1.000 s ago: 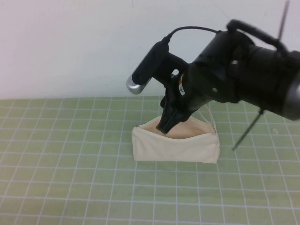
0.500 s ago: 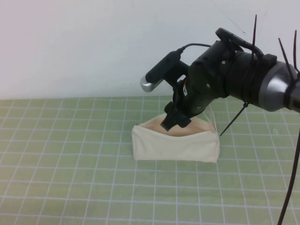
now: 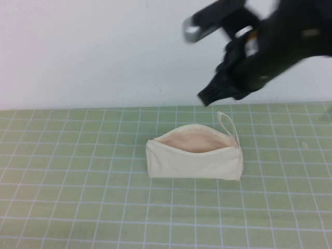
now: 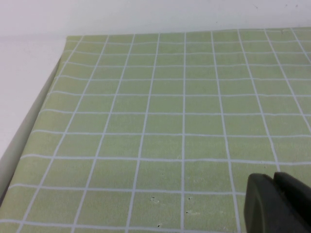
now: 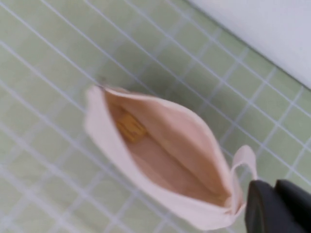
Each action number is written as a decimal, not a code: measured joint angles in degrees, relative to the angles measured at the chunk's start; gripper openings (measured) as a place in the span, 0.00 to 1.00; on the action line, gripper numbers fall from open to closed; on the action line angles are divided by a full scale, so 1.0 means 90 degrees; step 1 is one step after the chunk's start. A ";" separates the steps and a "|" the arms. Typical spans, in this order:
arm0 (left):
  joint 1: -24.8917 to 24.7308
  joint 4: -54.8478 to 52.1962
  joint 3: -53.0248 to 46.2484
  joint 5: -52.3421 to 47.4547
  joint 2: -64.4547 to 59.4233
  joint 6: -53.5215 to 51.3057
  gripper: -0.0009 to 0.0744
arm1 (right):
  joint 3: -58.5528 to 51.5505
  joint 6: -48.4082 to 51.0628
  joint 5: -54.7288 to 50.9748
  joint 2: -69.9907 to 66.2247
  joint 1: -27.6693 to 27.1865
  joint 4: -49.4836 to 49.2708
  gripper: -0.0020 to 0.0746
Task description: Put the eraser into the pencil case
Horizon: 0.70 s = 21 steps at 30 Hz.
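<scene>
Surroundings: green grid mat [image 3: 78, 171] covers the counter; white wall [image 3: 78, 52] behind. Only the case stands on the mat in the high view.
Obstructions: nothing lies between the right gripper and the case mouth; the space above the case is free.
Case [image 3: 194, 158]: at mat centre, slightly toward 3 o'clock, resting on its long side with the mouth open upward and the beige lining showing.
Case axis: long axis runs 9 o'clock to 3 o'clock in the high view; loop strap [image 3: 228, 126] at the 3 o'clock end, curling toward 12 o'clock.
Eraser [image 5: 130, 127]: inside the case, lying on the lining near the end opposite the strap; tan-yellow, seen only in the right wrist view. Its own axis cannot be told.
Right gripper [image 3: 215, 91]: in the air at 1 o'clock from the case, well apart from it, in front of the wall, tips pointing down toward 7 o'clock.
Right fingers: blurred; spacing cannot be told. No object is seen in them.
Left gripper [image 4: 277, 204]: over bare mat near the mat's edge, not seen in the high view.
Left fingers: the two dark tips sit together with only a thin seam between them, holding nothing.
Change from earlier: half a second ago the right gripper tips were in the air above the case mouth; now they are lifted up and toward 1 o'clock, clear of it. The case has not shifted.
</scene>
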State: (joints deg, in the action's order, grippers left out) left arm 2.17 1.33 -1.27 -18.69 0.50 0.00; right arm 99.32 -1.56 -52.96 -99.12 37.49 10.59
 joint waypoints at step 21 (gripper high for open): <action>0.0000 0.0000 0.0000 0.0000 0.0000 0.0000 0.01 | -0.4626 0.0109 -0.0042 0.4876 0.0000 -0.0736 0.03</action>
State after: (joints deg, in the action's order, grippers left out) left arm 2.17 1.33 -1.27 -18.69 0.50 0.00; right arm 57.69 -0.58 -53.34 -55.24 37.49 3.96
